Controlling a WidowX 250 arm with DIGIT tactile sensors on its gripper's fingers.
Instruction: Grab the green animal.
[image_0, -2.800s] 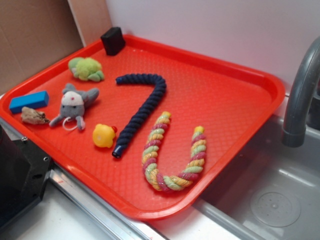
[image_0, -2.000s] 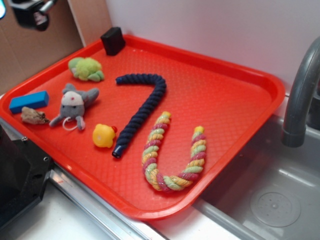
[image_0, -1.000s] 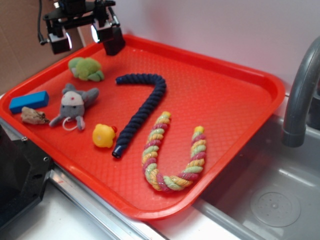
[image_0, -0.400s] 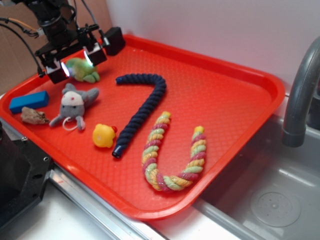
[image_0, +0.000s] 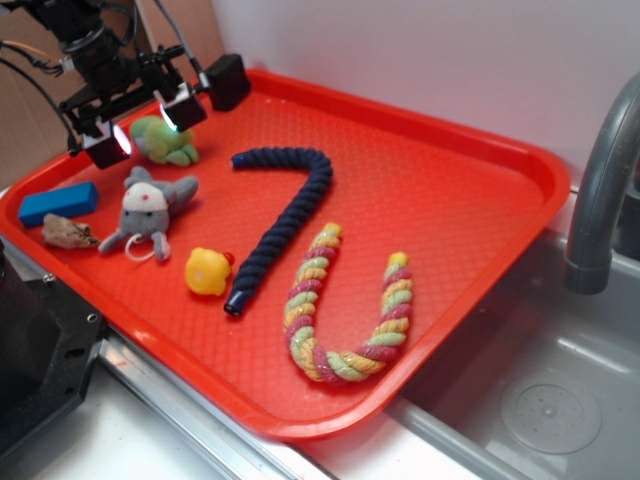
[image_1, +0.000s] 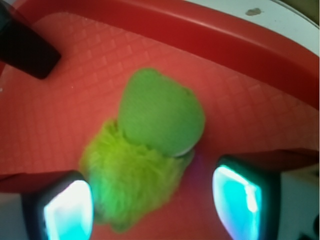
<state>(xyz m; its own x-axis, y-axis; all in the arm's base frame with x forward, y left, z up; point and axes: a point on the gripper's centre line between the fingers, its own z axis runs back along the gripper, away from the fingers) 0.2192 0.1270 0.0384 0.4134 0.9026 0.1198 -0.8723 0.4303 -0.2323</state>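
Observation:
The green animal (image_0: 167, 140), a fuzzy yellow-green plush with a darker green head, lies at the back left of the red tray (image_0: 470, 190). My gripper (image_0: 140, 125) hangs right over it, open, one lit finger on each side. In the wrist view the green animal (image_1: 150, 150) fills the middle, its fuzzy body reaching down between the glowing fingertips (image_1: 67, 210). My gripper (image_1: 152, 210) stands wide apart and does not touch the plush.
A grey plush mouse (image_0: 148, 210), a yellow rubber duck (image_0: 207, 271), a blue block (image_0: 58, 203) and a small brown object (image_0: 68, 233) lie near the tray's left. A black block (image_0: 226, 80) stands at the back. Dark blue rope (image_0: 285, 215) and multicoloured rope (image_0: 340, 310) lie mid-tray. A grey faucet (image_0: 600, 190) rises at right.
The arm came in from the upper left, passed over the black block, and dropped down and left over the green animal. In the last moment it shifted slightly left. Nothing on the tray moved.

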